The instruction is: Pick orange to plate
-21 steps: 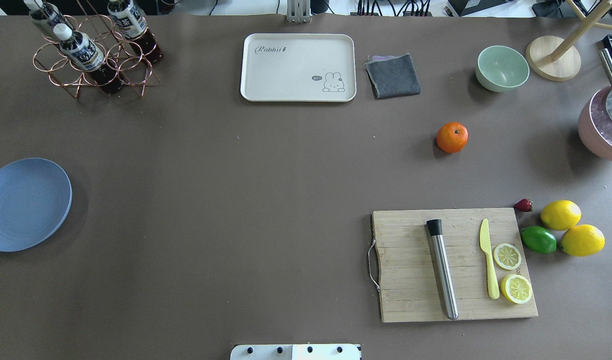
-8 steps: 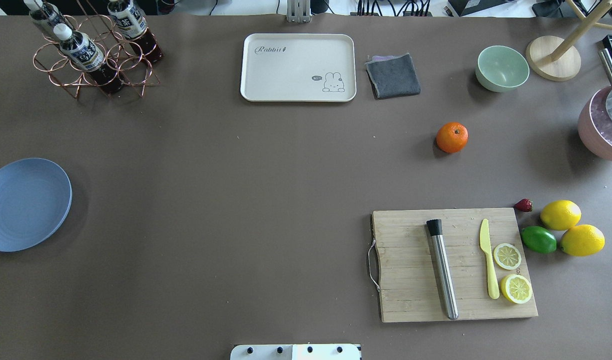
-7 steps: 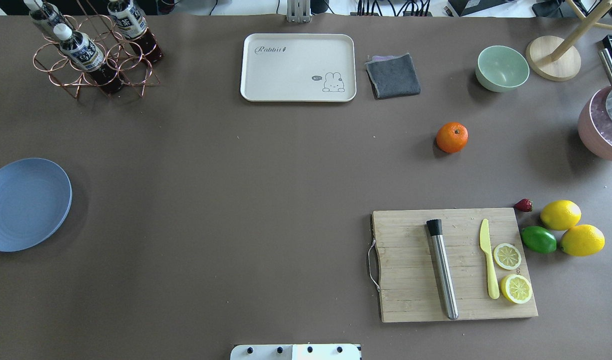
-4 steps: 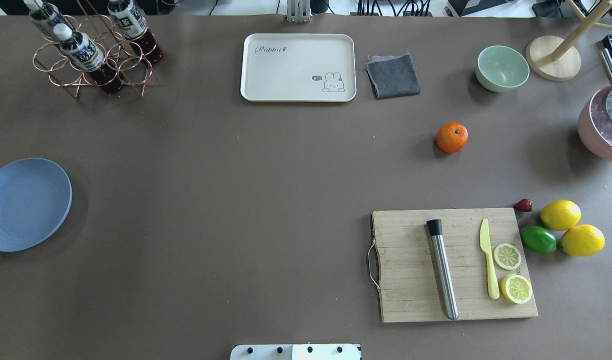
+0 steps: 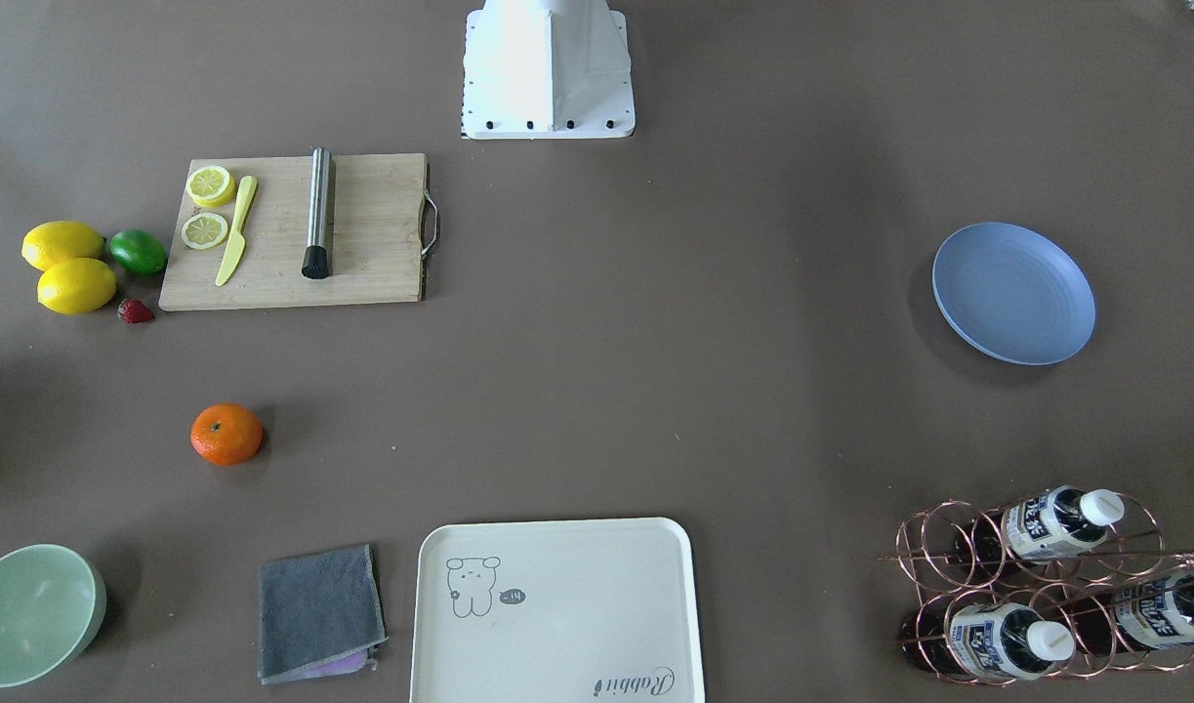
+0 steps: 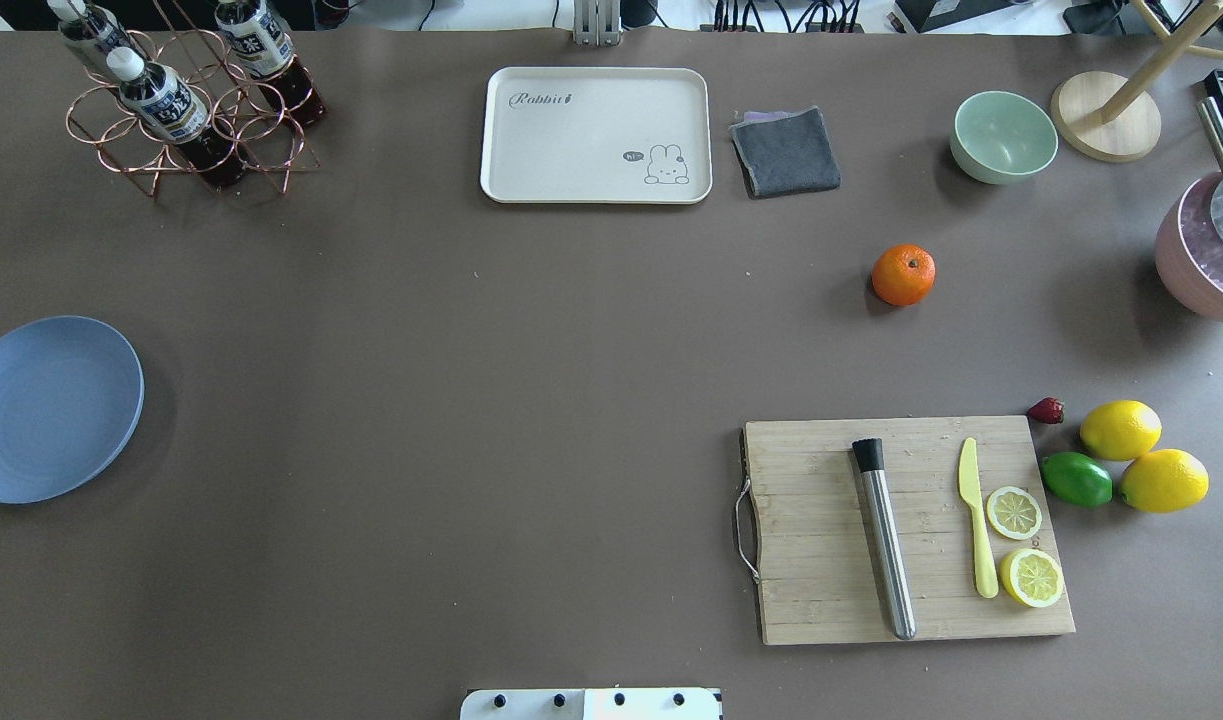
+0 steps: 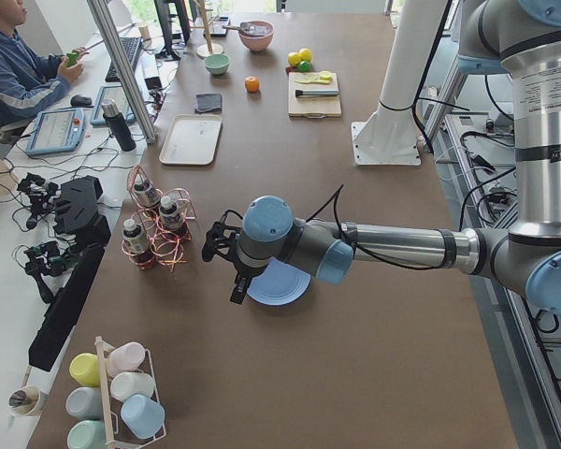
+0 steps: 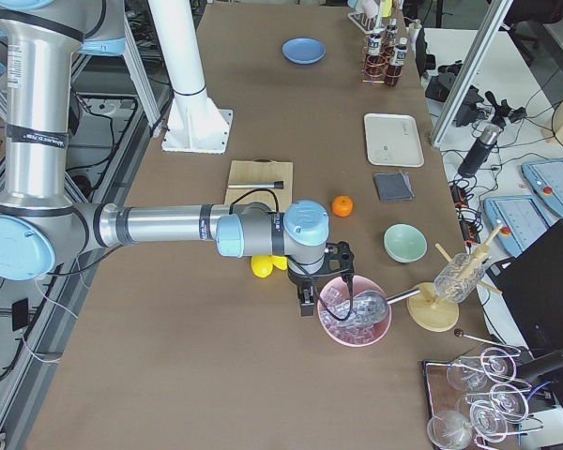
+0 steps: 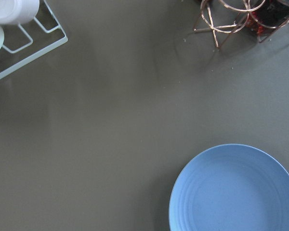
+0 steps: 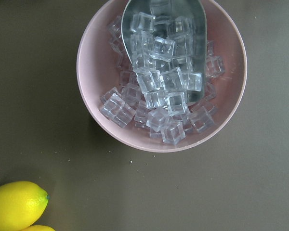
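Note:
The orange (image 6: 903,275) lies alone on the brown table, on the right half between the mint-green bowl and the cutting board; it also shows as the orange (image 5: 226,434) and the orange (image 8: 342,205). The blue plate (image 6: 51,408) sits bare at the far left edge, also seen as the plate (image 5: 1013,293) and the plate (image 9: 236,190). My left gripper (image 7: 234,281) hangs above the table next to the plate (image 7: 279,283). My right gripper (image 8: 307,302) hovers by the pink bowl, short of the orange. Both are open.
A cutting board (image 6: 911,530) carries a steel muddler, a yellow knife and lemon slices. Two lemons (image 6: 1141,455), a lime and a strawberry lie beside it. A cream tray (image 6: 596,135), grey cloth (image 6: 786,150), green bowl (image 6: 1004,137), bottle rack (image 6: 186,100) and pink ice bowl (image 10: 161,77) line the edges.

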Robot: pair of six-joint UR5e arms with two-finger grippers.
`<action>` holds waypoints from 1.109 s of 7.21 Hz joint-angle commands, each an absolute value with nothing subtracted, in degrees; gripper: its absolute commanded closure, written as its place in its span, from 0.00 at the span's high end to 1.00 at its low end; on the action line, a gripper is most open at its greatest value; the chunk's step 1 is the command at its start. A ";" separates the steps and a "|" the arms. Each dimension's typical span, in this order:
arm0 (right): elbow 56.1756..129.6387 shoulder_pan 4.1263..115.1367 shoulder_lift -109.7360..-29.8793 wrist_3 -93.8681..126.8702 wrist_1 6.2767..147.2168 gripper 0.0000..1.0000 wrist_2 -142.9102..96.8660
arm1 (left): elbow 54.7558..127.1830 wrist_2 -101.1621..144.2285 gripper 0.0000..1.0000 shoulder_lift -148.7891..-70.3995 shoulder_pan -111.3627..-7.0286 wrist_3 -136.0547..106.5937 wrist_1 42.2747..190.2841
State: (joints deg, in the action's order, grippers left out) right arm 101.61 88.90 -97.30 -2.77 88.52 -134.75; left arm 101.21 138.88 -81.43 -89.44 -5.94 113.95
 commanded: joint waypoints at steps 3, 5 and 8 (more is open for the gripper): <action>101.69 80.02 -92.30 12.87 83.53 1.00 -136.94 | 95.12 138.52 0.99 -83.76 -87.03 -8.16 116.37; 101.69 71.67 -90.97 28.99 73.53 1.00 -136.32 | 89.25 138.34 0.99 -85.42 -82.04 -15.86 123.16; 101.69 64.34 -89.74 39.99 67.59 1.00 -130.08 | 72.46 130.98 0.99 -88.24 -68.25 -28.89 148.57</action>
